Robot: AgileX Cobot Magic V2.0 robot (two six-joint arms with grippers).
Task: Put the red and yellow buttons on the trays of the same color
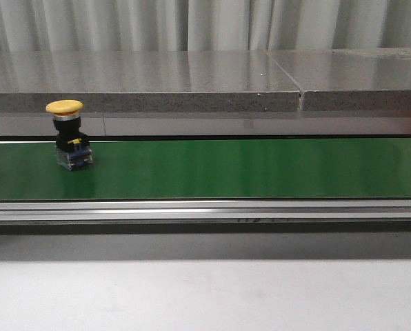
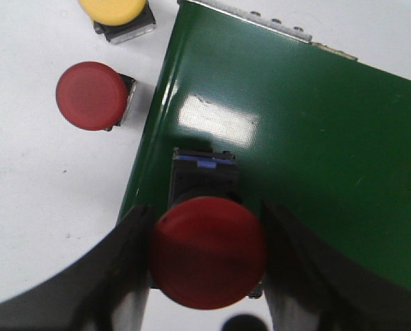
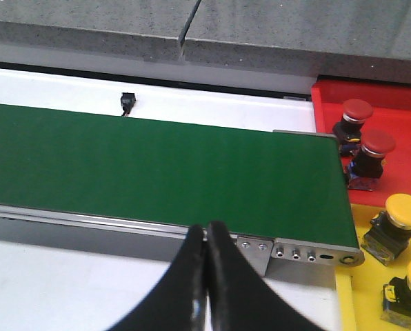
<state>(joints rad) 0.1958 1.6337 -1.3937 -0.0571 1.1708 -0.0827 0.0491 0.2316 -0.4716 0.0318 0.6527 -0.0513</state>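
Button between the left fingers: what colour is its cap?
Red. The button shows best in the left wrist view.

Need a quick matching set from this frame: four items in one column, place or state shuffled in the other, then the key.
Column 1
1. yellow button on the belt
2. red button at the left gripper
3. right gripper
4. two red buttons by the belt end

Column 2
A. fingers shut, holding nothing
B. standing upright, alone on the green belt
C. sitting on the red tray
D. between two dark fingers, over the belt's edge

Pairs: 1-B, 2-D, 3-A, 4-C
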